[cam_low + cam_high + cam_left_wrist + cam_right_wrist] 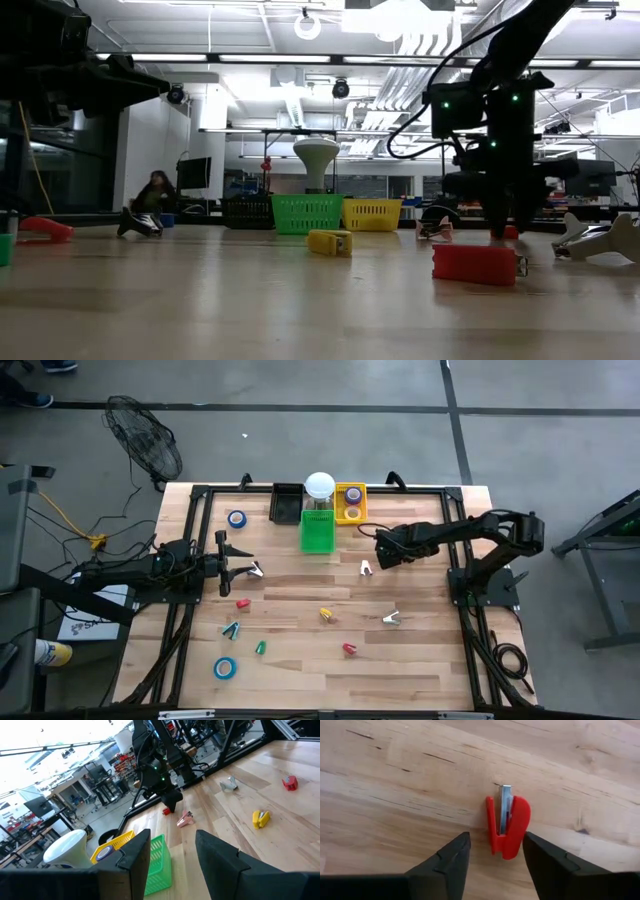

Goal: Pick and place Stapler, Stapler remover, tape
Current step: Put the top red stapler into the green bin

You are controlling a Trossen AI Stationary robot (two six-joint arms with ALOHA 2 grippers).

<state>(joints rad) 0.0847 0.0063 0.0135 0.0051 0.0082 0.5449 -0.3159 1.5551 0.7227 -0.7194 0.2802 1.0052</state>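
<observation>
My right gripper (495,851) (384,550) is open and points down over a small red stapler (507,826) that lies flat on the table; its fingers stand close on either side of the stapler's near end without touching it. This stapler also shows under the gripper in the left wrist view (166,811). My left gripper (172,852) (226,566) is open and level above the table's left side, with a black-and-white stapler remover (256,570) lying just ahead of it. Blue tape rolls (236,518) (225,668) lie on the wood. Purple and yellowish tape rolls (353,493) sit in the yellow basket (340,512).
A black basket (287,503), a green basket (318,532) with a white round-topped jar (319,485) behind it, and the yellow basket stand at the far edge. Scattered staplers, red (243,603), yellow (327,614), red (349,648) and green (260,647), and stapler removers (366,567) (391,618) lie mid-table.
</observation>
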